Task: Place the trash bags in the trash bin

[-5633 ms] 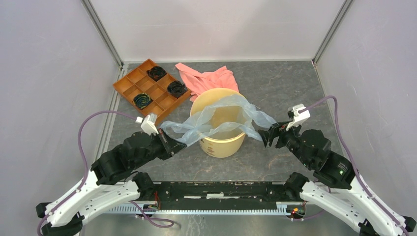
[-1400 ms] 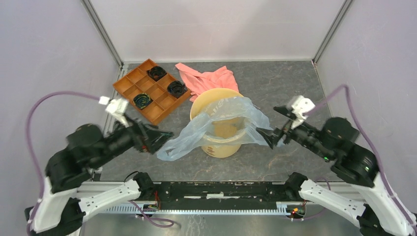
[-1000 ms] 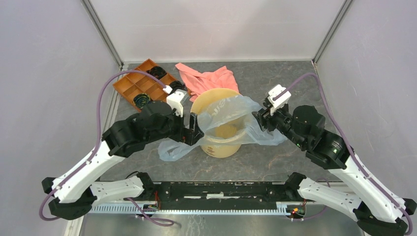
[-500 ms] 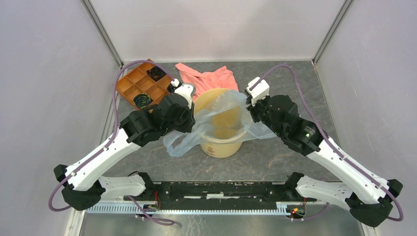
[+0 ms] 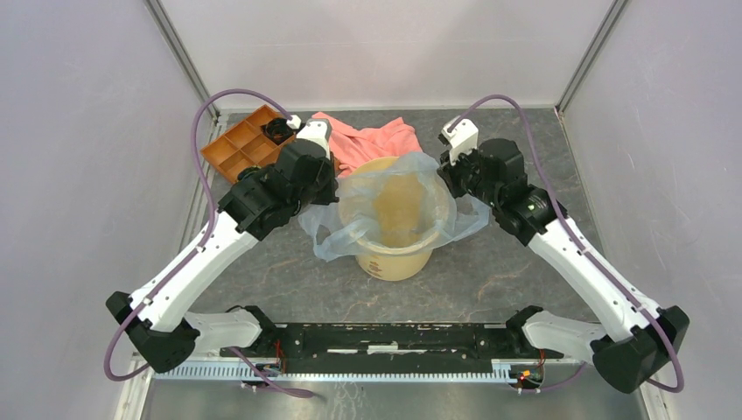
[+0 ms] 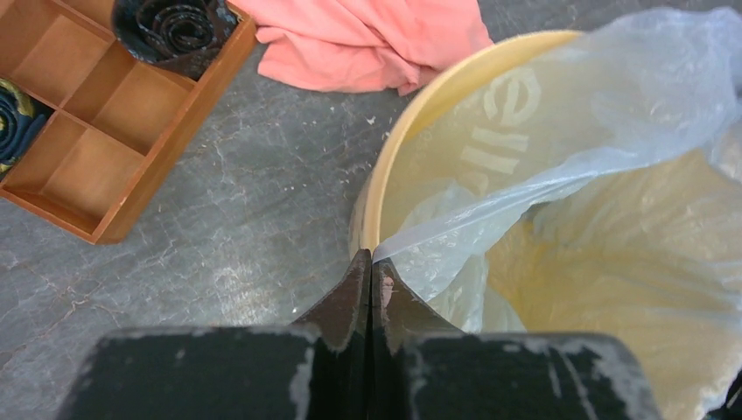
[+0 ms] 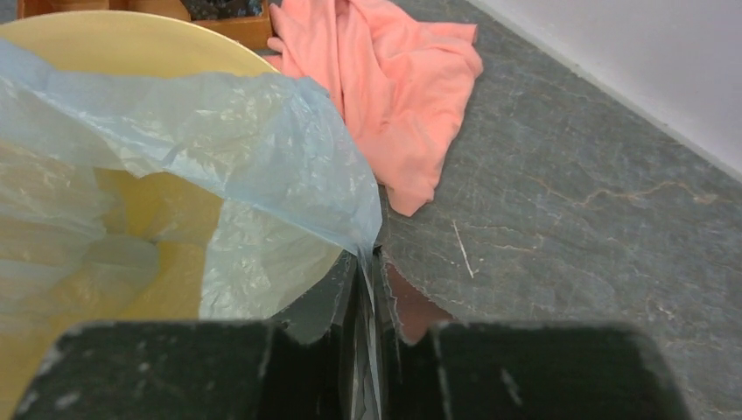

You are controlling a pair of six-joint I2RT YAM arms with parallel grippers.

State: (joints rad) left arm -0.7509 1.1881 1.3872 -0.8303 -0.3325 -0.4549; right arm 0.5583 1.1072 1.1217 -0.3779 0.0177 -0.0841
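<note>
Grey stone-patterned desk (image 5: pixel 525 149) carries the trash bin (image 5: pixel 394 258) at its middle, with a salmon cloth (image 5: pixel 376 140) and an orange tray (image 5: pixel 236 149) behind it. The step in hand looks like spreading the trash bag (image 5: pixel 394 201) across the bin's mouth. The left gripper (image 6: pixel 371 262) is pinched tight on the bag's edge just outside the left rim. The right gripper (image 7: pixel 374 262) is clamped on the opposite edge just beyond the right rim. Between them the film sags into the bin, with loose folds hanging outside. The next move probably calls for lowering both edges evenly without tearing the thin film.
</note>
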